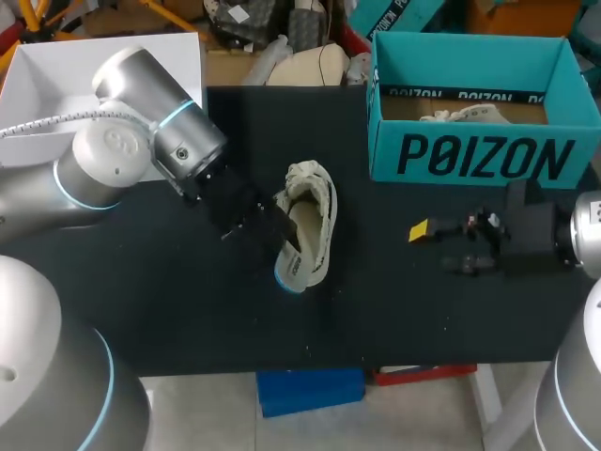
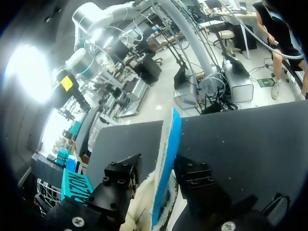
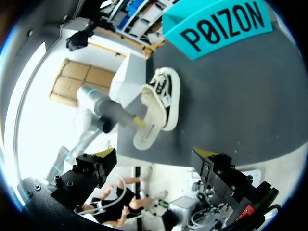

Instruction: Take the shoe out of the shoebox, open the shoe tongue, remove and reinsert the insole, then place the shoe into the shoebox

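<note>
Nearest you on the black table (image 1: 169,310), your left arm comes in from the left side and its gripper (image 1: 277,225) is at the shoe (image 1: 315,211), closed on the insole that sticks partly out of it. In the left wrist view the two dark fingers (image 2: 120,178) stand one on each side of the insole, one at its pale face and the other at its blue underside (image 2: 168,154). The yellow tips are hidden there. From overhead, the gripper reaches over the shoe's side to the insole. The shoe is out of the box and lies near the middle of the table. Its heel end is closer to you and its cream, laced end points toward the far side. Whether it sits flat or is tipped onto its side you cannot tell for sure. Level with it and well off to the right, your right gripper (image 1: 437,246) hangs over bare table with its fingers spread wide and nothing between them. In the right wrist view both yellow tips show far apart, and the shoe lies well ahead of them. Farther back, at the far right corner, the teal shoebox (image 1: 479,155) stands upright with its open top facing up, apart from the shoe and from both grippers. Inside it, toward the front wall and partly hidden by it, lies something pale and cream-coloured (image 1: 465,116). You cannot make out from here whether it is a second shoe or stuffing.
</note>
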### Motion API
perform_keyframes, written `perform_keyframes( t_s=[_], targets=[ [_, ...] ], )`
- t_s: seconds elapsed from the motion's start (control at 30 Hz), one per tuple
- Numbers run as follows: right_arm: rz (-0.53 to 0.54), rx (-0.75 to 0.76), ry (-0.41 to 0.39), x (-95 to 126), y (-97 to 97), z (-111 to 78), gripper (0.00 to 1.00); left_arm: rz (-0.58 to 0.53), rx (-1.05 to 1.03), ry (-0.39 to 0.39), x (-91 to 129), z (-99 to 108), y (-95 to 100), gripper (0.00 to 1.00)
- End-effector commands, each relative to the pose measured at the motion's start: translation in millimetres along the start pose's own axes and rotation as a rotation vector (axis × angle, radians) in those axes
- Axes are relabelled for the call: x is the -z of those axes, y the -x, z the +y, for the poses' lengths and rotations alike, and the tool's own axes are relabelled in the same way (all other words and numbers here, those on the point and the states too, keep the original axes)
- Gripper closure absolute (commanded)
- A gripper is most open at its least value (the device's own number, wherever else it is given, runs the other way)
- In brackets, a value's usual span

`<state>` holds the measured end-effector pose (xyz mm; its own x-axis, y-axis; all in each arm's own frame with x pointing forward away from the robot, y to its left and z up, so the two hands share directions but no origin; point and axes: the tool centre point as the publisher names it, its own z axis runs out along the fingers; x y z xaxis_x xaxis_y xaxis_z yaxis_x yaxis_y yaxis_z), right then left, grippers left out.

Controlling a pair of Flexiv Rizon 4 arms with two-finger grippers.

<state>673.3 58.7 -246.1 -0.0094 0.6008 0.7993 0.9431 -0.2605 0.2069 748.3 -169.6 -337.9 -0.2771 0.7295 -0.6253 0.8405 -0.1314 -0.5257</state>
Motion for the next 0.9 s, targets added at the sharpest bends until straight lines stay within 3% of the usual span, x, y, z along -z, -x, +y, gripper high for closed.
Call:
perform_keyframes(
  t_s=[0.03,0.1,0.2,0.23,0.43,0.9],
  targets=[
    [-0.001,0.000,-0.001,0.1,-0.3,0.4,0.00,-0.007,-0.004,0.031,2.8,-14.1,-7.2,0.60],
    [-0.001,0.000,-0.001,0.1,-0.3,0.4,0.00,-0.007,-0.004,0.029,2.7,-17.1,-8.5,0.65],
    [-0.001,0.000,-0.001,0.1,-0.3,0.4,0.00,-0.013,-0.003,0.021,3.3,-18.9,-9.7,0.95],
    [-0.001,0.000,-0.001,0.1,-0.3,0.4,0.00,-0.014,-0.003,0.015,3.3,-18.8,-9.9,1.00],
    [-0.001,0.000,-0.001,0.1,-0.3,0.4,0.00,-0.016,-0.011,-0.012,1.5,-11.1,-9.2,1.00],
    [-0.001,0.000,-0.001,0.1,-0.3,0.4,0.00,-0.039,-0.003,-0.022,3.9,38.0,1.2,1.00]
  ],
)
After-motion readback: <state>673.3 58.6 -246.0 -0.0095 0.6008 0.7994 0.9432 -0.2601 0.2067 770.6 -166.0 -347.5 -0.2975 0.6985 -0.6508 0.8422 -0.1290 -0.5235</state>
